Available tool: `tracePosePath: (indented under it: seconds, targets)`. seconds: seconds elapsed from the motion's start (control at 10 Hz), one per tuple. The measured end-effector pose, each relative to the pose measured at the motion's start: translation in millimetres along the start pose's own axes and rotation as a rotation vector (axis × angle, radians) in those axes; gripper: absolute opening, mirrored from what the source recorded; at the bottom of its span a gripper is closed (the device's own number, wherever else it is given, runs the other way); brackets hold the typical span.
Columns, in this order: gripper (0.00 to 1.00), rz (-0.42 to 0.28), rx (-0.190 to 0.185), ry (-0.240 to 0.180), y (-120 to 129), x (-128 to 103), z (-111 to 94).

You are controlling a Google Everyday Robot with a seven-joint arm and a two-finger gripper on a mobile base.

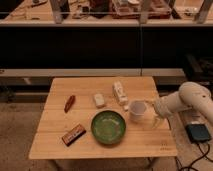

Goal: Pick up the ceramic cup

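The white ceramic cup [137,111] stands upright on the wooden table [90,150], right of centre, just right of and behind the green bowl [108,127]. My gripper [153,113] reaches in from the right on the white arm [186,99] and sits just to the cup's right, higher than the cup. Whether it touches the cup cannot be told.
A small white rectangular block [99,100] and a longer pale object [120,93] lie behind the cup. A reddish-brown item [69,103] and a brown bar [73,134] lie on the left. A dark device [199,133] sits on the floor at the right. Shelving runs behind the table.
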Motion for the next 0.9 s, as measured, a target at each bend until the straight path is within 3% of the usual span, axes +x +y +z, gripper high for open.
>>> tracePosePath:
  seconds: [0.2,0.5,0.7,0.9]
  targets:
    - [0.80,-0.025,-0.041,0.027,7,4,14]
    - [0.80,-0.014,-0.048,0.048,-4,6,29]
    - [0.78,-0.010,-0.077,0.072,-8,7,45]
    - [0.64,-0.006,-0.113,0.099,-8,11,59]
